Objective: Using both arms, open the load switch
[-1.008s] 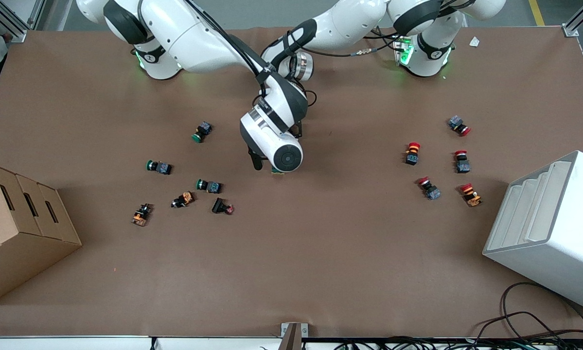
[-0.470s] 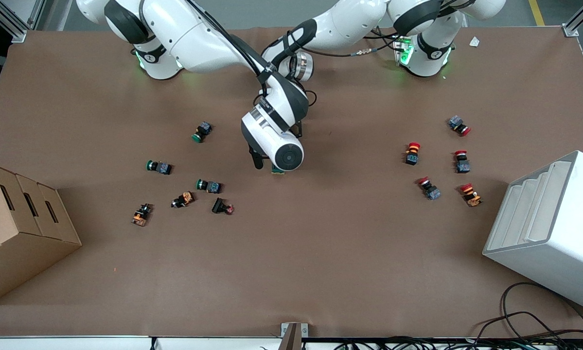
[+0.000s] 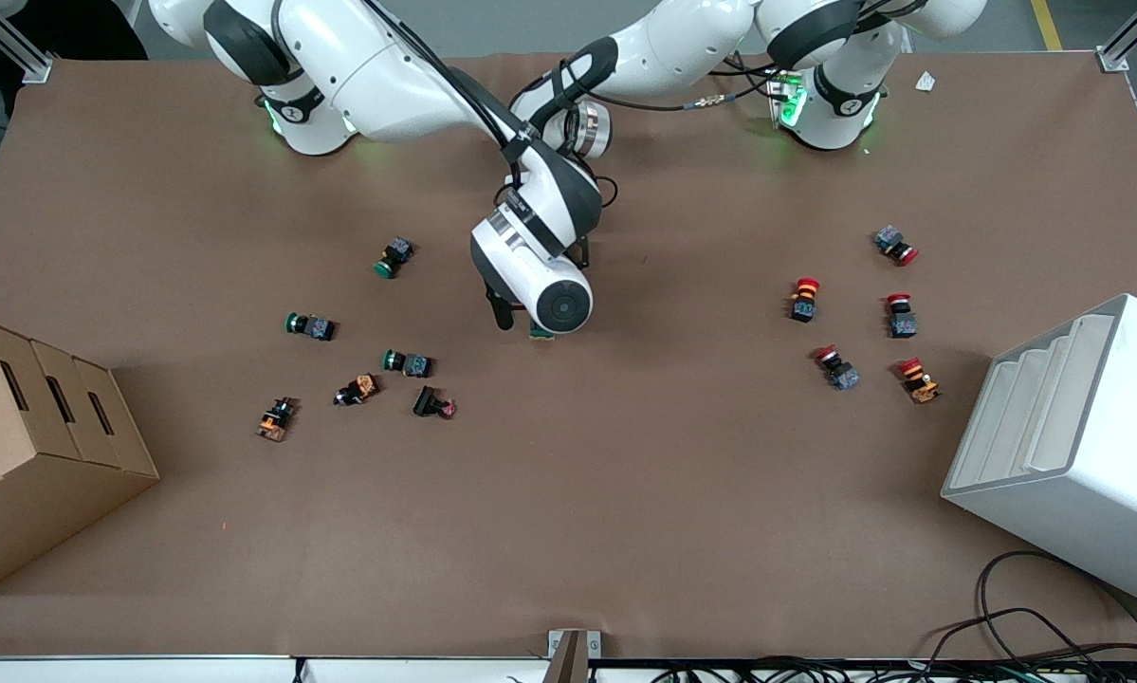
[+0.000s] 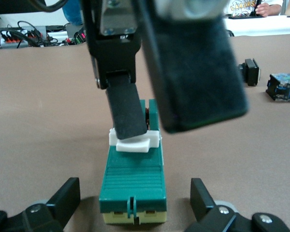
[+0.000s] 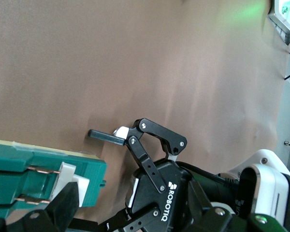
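Load switch (image 3: 541, 332) lies near the middle of the worktop (image 3: 625, 512), almost hidden in the front view under the right arm's wrist. Taking the switch as the dial's centre in that view, the green-capped push buttons (image 3: 395, 257) are scattered from 8 to 10 o'clock and the red-capped push buttons (image 3: 804, 299) sit around 3 o'clock, all well apart from it.

In the left wrist view the switch is a dark-green ribbed block with a cream-white lever (image 4: 135, 143) across its top. The right gripper (image 4: 159, 126) stands over it with its fingers (image 4: 128, 111) apart, one tip resting on the lever and the other beside the body. The left gripper (image 4: 135, 193) is low at the end of the block, its fingers (image 4: 67, 195) spread wide on either side of the body and not touching it.

By its look the block is light, rigid plastic, so it will probably skid on the smooth worktop if the lever is pushed while the body is free. The flat long sides look like the best place for the left gripper to clamp, low and square, clear of the lever. The lever is small and stiff; it probably wants a steady push at its edge, since a tip could slip off its smooth top.
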You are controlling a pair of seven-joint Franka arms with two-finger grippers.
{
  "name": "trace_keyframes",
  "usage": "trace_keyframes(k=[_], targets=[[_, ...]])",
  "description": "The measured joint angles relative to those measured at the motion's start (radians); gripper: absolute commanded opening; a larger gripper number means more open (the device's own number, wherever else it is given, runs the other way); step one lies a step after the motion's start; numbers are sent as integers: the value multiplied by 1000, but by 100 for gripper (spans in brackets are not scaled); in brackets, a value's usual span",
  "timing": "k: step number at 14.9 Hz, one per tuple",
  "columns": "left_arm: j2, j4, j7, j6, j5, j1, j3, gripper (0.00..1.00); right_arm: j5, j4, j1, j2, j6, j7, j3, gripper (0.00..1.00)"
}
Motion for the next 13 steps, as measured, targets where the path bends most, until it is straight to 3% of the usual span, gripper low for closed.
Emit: trace_keyframes(k=[13], targets=[[-1, 0, 3, 0, -2, 6, -1, 100, -1, -6, 6, 2, 6, 0, 0, 100]])
